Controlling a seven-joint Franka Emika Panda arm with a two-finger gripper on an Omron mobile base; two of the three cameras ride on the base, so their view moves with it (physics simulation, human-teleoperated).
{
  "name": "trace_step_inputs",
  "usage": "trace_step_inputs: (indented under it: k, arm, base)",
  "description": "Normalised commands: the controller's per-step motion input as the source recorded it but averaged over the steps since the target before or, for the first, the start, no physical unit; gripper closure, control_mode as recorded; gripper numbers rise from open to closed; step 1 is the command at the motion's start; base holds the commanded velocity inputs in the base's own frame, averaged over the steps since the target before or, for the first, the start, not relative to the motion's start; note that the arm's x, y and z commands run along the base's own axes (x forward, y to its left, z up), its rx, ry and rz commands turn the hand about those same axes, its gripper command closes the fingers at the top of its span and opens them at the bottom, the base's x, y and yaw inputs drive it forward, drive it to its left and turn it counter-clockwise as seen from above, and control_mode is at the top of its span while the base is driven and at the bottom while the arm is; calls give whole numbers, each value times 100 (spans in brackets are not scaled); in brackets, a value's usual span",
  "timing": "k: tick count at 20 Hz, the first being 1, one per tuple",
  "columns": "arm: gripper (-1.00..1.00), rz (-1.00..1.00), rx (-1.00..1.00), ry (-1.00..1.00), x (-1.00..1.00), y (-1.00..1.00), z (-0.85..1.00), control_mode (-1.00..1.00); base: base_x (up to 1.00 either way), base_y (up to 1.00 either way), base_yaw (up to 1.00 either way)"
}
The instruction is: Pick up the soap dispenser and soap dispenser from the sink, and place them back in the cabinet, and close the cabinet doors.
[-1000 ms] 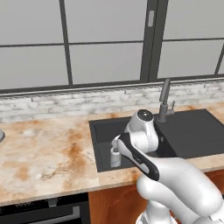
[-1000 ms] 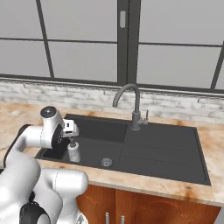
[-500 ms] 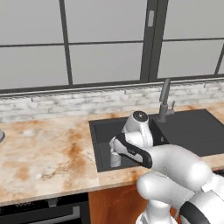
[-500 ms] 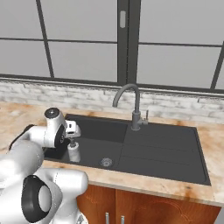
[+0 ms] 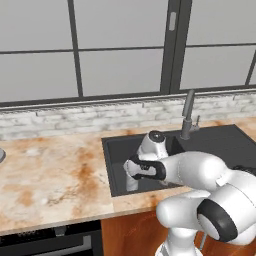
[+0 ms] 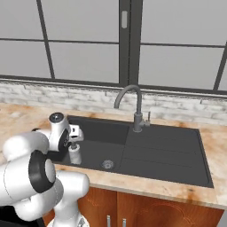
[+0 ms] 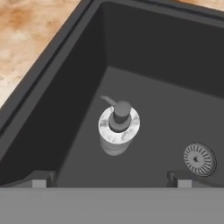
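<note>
In the left base view the gripper (image 5: 131,172) hangs low inside the sink (image 5: 116,186), just above the marbled soap dispenser (image 5: 131,184), with the faucet (image 5: 188,113) well beyond it. In the right base view the same dispenser (image 6: 74,154) stands upright directly under the hand, and the drain (image 6: 107,164) lies near it. In the hand view the fingers (image 7: 40,179) are spread wide and hold nothing; the dispenser stands between them, a little ahead, with the basin wall close at one side.

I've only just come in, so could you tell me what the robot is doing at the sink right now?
The robot arm is reaching down into the dark sink. Its gripper is open and hangs above the grey-white marbled soap dispenser, which stands upright on the basin floor, near the round drain. The gripper isn't touching the bottle, so nothing has been picked up yet.
</note>
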Motion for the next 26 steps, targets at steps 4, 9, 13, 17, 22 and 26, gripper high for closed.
trace_step_inputs:
  k: [4,9,13,17,22,26]
  arm:
    - [-100,0,0,0,21,0,-31,-100]
    - [-100,0,0,0,22,0,-22,-100]
    - [-100,0,0,0,22,2,-6,-100]
    - [-100,0,0,0,23,4,-4,-100]
    - [-100,0,0,0,21,6,-9,-100]
    - [-100,0,0,0,23,3,-12,-100]
  base:
    - [0,0,0]
    - [0,0,0]
    - [0,0,0]
    - [0,0,0]
    - [0,0,0]
    - [0,0,0]
